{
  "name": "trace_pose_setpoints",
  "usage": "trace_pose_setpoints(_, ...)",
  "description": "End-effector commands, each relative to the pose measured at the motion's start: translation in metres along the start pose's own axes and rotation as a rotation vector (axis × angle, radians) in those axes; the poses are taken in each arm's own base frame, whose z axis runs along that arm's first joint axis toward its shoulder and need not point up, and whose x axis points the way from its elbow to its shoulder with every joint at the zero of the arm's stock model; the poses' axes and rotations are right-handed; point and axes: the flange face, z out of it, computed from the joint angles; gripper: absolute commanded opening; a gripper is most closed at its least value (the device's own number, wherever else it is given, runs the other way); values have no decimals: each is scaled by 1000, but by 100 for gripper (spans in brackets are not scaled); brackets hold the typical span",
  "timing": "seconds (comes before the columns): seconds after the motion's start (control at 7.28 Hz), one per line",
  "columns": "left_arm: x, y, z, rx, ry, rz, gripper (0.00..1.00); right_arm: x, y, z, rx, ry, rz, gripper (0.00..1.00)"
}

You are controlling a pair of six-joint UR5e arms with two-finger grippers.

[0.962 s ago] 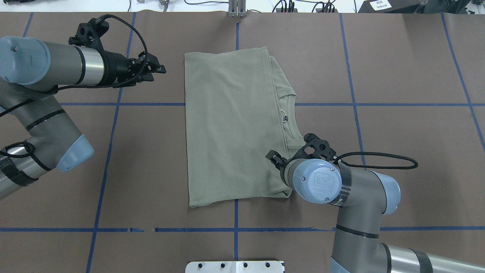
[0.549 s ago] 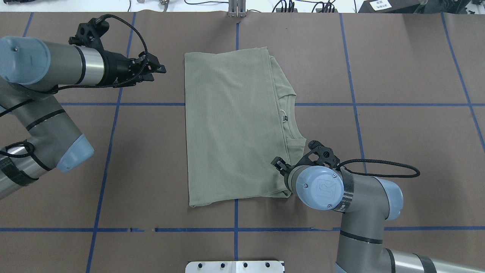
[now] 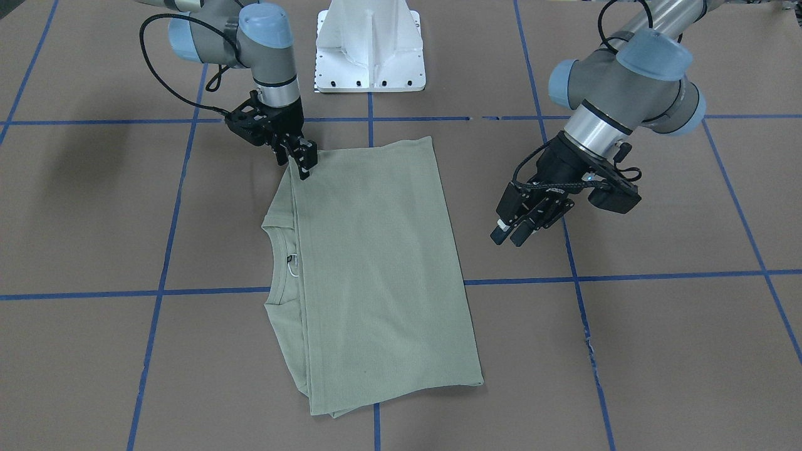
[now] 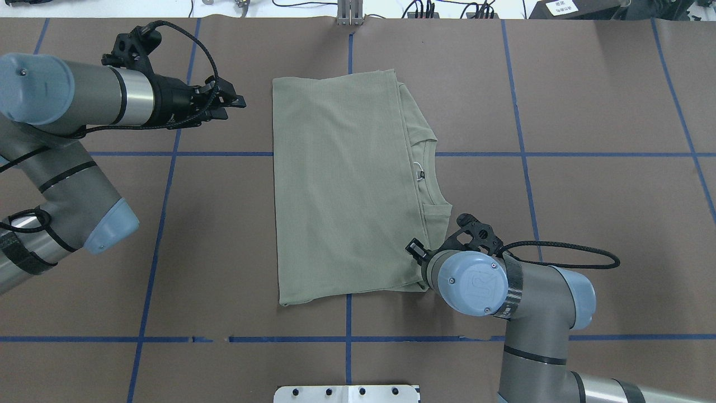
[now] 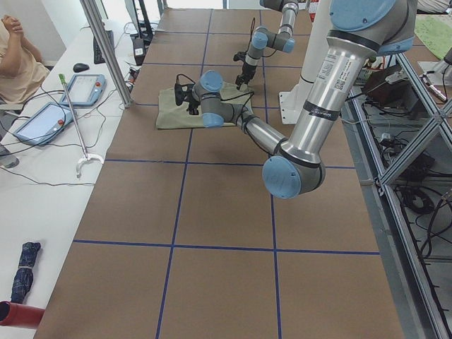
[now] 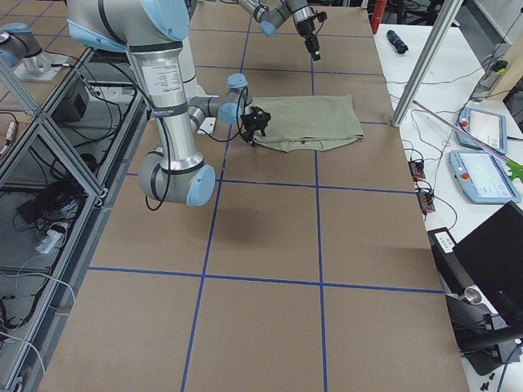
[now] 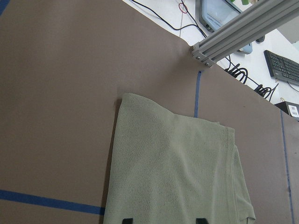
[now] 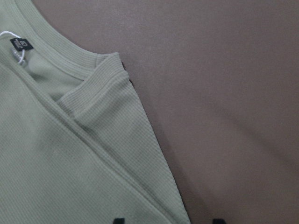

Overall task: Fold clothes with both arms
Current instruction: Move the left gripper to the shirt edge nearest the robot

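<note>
The pale sage-green shirt (image 4: 341, 184) lies folded into a flat rectangle mid-table, with its ribbed neck and dark label (image 4: 420, 175) showing at the right edge. It also shows in the front view (image 3: 376, 263). My left gripper (image 4: 232, 103) is open and empty above bare table, left of the shirt's far left corner; its wrist view shows that corner (image 7: 173, 177). My right gripper (image 3: 305, 168) is open just above the shirt's near right corner. In the overhead view its wrist hides it. Its wrist view shows the shoulder fold (image 8: 107, 107) between the open fingertips.
The brown paper table (image 4: 587, 112) is marked with blue tape lines. The white pedestal base (image 3: 369, 47) stands at the near edge. An aluminium post (image 4: 349, 14) and cables sit at the far edge. A person (image 5: 18, 56) and tablets are beside the table.
My right arm has moved along the shirt's right edge towards the robot, nearer the near right corner. My left arm and the shirt have not moved.
</note>
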Motion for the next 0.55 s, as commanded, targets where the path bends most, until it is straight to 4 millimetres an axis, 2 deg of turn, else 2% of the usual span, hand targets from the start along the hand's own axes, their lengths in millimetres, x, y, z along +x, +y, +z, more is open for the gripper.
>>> trace_pose_setpoints(0.0,0,0,0,0,-1,0,54,0,2,-4,-10,-3,-3,0)
trace_pose_setpoints(0.41,0,0,0,0,0,0,54,1,4,-6,-15,-4,-6,0)
